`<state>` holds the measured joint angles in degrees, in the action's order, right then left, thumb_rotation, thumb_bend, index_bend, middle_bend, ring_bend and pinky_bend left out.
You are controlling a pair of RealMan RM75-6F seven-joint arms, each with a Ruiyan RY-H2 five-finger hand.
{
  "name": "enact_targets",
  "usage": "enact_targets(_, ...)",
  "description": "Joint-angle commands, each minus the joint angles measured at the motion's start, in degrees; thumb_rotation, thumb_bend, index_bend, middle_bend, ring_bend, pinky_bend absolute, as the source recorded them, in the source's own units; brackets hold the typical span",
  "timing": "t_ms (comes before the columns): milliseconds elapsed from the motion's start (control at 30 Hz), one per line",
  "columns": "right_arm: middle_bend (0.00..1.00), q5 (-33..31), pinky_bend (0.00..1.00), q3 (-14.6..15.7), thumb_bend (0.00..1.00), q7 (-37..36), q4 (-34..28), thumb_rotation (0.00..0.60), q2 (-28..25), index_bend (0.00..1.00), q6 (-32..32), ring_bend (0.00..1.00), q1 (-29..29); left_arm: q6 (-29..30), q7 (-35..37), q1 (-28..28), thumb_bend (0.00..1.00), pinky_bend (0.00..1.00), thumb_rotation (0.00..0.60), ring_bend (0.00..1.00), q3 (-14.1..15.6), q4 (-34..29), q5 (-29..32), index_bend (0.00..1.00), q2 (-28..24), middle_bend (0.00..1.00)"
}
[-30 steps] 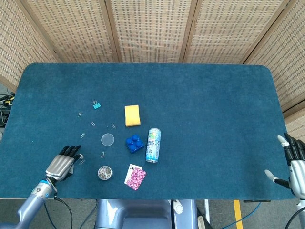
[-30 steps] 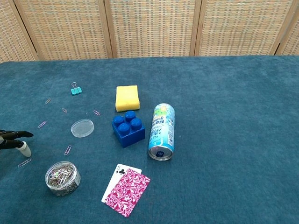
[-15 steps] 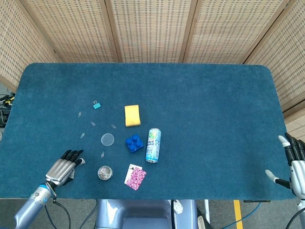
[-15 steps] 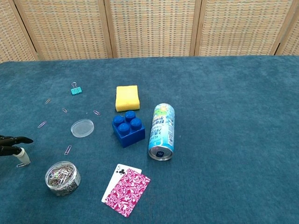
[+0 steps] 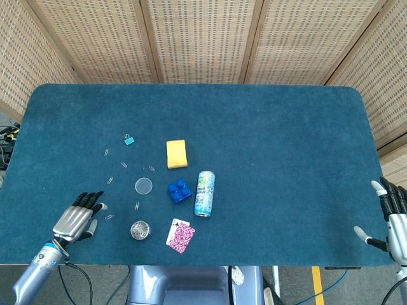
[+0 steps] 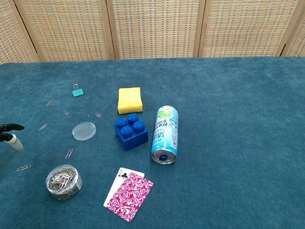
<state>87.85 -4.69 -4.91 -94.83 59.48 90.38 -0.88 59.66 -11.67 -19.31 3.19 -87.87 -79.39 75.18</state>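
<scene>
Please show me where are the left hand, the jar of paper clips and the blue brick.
left hand (image 5: 75,220), head view, on the metal back of the hand.
jar of paper clips (image 6: 63,182), chest view, on the clips inside.
blue brick (image 6: 130,132), chest view, on its studded top.

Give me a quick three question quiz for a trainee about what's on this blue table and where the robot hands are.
1. True or false: the drink can stands upright.
2. Which thing touches the can side of the blue brick? A) yellow sponge B) nothing C) playing cards
3. Fill in: the loose paper clip lies beside the ___ robot hand.

Key: 1 false, it lies on its side. 2 B. 3 left; its fingers are spread and hold nothing.
</scene>
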Motion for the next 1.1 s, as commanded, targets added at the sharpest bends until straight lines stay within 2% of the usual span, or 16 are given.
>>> enact_targets(33, 0.00, 0.0, 0.00, 0.0, 0.00, 0.0, 0.0, 0.600, 0.0, 0.01, 0.0, 0.00, 0.0, -0.9, -0.3, -0.3, 0.63, 0.00, 0.600, 0.00, -0.2, 1.0, 0.9, 0.26, 0.7, 0.00)
enact_targets(367, 0.00, 0.0, 0.00, 0.0, 0.00, -0.1, 0.0, 0.600, 0.0, 0.01, -0.1, 0.00, 0.0, -2.9, -2.3, -1.0, 0.75, 0.00, 0.600, 0.00, 0.7, 1.8, 1.4, 0.26, 2.3, 0.00)
enact_targets(700, 0.00, -0.1, 0.00, 0.0, 0.00, -0.8, 0.1, 0.600, -0.3, 0.01, 0.1, 0.00, 0.1, -3.6, -3.5, -1.0, 0.76, 0.00, 0.600, 0.00, 1.9, 0.0, 1.7, 0.26, 1.8, 0.00)
enact_targets(967, 0.00, -0.1, 0.00, 0.0, 0.00, -0.9, 0.1, 0.600, -0.3, 0.01, 0.1, 0.00, 0.1, -2.3, -1.0, -0.6, 0.77, 0.00, 0.600, 0.00, 3.5, -1.4, -2.2, 0.26, 0.5, 0.00)
enact_targets(1033, 0.00, -0.1, 0.00, 0.0, 0.00, -0.9, 0.0, 0.600, -0.3, 0.01, 0.1, 0.00, 0.1, -1.3, -0.4, -0.4, 0.74, 0.00, 0.600, 0.00, 3.4, -1.4, -2.8, 0.26, 0.3, 0.00)
enact_targets(1100, 0.00, -0.1, 0.00, 0.0, 0.00, -0.8, 0.0, 0.600, -0.3, 0.01, 0.1, 0.00, 0.1, 0.4, 0.6, 0.0, 0.58, 0.00, 0.600, 0.00, 3.0, -0.7, -3.7, 0.26, 0.6, 0.00)
